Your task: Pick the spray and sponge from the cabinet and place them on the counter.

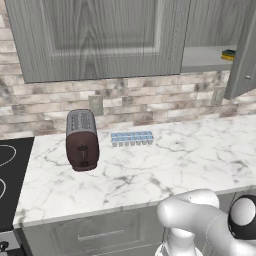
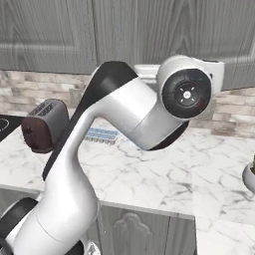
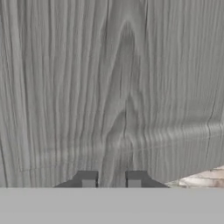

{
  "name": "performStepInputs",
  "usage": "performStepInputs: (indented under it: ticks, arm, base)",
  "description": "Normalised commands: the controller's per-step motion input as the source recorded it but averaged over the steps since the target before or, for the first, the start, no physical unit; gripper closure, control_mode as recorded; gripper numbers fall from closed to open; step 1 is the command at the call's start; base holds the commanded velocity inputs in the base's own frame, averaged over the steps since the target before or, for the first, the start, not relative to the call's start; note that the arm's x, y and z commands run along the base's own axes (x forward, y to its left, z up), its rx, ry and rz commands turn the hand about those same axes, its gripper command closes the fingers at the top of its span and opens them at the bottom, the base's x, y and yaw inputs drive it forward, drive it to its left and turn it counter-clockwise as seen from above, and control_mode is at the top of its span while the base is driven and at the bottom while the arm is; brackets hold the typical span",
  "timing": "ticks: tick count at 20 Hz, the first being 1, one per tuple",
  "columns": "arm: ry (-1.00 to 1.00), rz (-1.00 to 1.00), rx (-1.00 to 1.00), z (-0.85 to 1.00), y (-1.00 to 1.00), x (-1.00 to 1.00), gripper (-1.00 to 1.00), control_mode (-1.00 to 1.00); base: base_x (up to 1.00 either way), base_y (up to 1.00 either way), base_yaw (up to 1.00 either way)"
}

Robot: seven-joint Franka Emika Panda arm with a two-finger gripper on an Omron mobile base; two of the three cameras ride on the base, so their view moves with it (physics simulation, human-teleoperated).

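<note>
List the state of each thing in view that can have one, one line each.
cabinet: right door swung open, left door shut.
sponge: lying on the cabinet shelf, not yet picked.
gripper: open, holding nothing, facing grey wood grain.
toaster: upright on the counter, slots empty.

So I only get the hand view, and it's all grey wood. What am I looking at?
Observer: A cabinet front. The left base view shows its open door at the right.
Operator: Anything inside?
Observer: A sponge lies on the shelf.
Operator: And below?
Observer: A marble counter with a toaster and a blue ice tray.
</note>
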Motion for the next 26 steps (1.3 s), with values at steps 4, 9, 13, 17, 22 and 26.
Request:
performStepInputs:
  ticks: [4,9,13,17,22,26]
  arm:
    - [-0.02,0.01,0.0,0.0,-0.03,-0.77,-1.0,-1.0]
    - [-0.09,0.0,0.0,0.0,0.0,-0.99,-1.0,-1.0]
    - [-0.08,0.0,0.0,0.0,0.18,-0.86,-1.0,-1.0]
    - [-0.04,0.0,-0.03,0.0,0.55,-0.68,-1.0,-1.0]
    - [0.0,0.0,-0.07,0.0,0.71,-0.54,-1.0,-1.0]
    - [-0.01,0.0,-0.09,0.0,0.72,-0.45,-1.0,-1.0]
  base:
    - [0.0,0.0,0.0]
    - [0.0,0.0,0.0]
    - [0.0,0.0,0.0]
    - [0.0,0.0,0.0]
    - [0.0,0.0,0.0]
    - [0.0,0.0,0.0]
